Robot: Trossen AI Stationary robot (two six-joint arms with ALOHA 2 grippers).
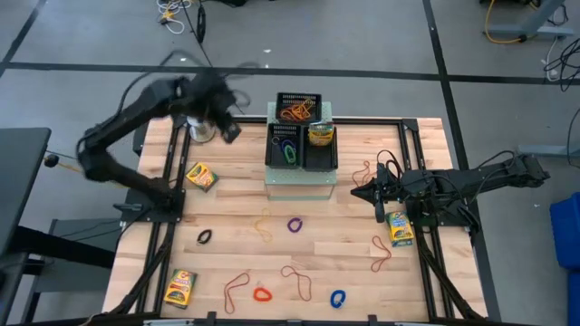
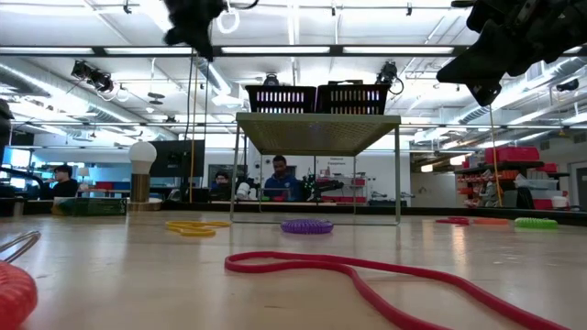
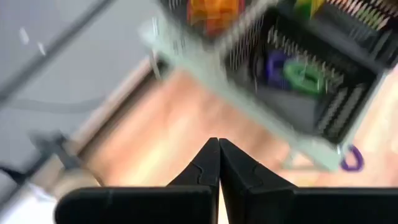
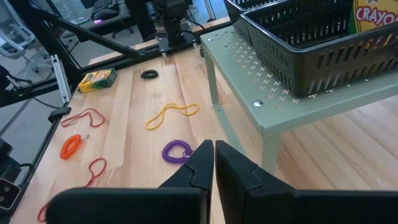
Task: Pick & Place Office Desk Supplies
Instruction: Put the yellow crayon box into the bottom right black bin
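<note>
The left gripper (image 1: 228,129), pressed together empty, is raised beside the trays (image 1: 301,136); the right gripper (image 1: 361,191) is closed above the counter (image 1: 344,244).

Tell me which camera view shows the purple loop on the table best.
The right wrist view: the purple loop lies close and sharp on the bare wood, just past the shut right gripper. The high view shows it small, in front of the pale-green stand. The low view shows it edge-on; the left wrist view only blurred.
</note>
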